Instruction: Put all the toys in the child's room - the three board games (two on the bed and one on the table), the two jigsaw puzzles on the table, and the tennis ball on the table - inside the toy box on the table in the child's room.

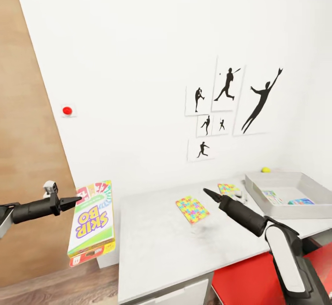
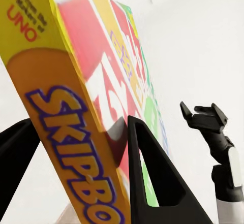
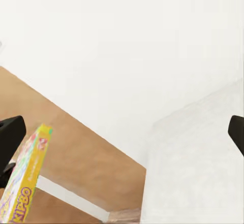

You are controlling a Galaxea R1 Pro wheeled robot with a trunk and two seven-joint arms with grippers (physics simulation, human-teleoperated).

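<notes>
Left jaws (image 1: pixel 76 200) clamped on the edge of the SKIP BO board game (image 1: pixel 92 222), holding it upright in the air, off the end of the surface (image 1: pixel 157 245). Right jaws (image 1: pixel 210 193) spread apart, holding nothing, above the surface with one jigsaw puzzle (image 1: pixel 192 209) just beside them and a second (image 1: pixel 229 189) just beyond. Toy box (image 1: pixel 258 194) further out past the right jaws, two small game boxes (image 1: pixel 286 199) inside; tennis ball (image 1: pixel 266 169) behind it by the wall.
</notes>
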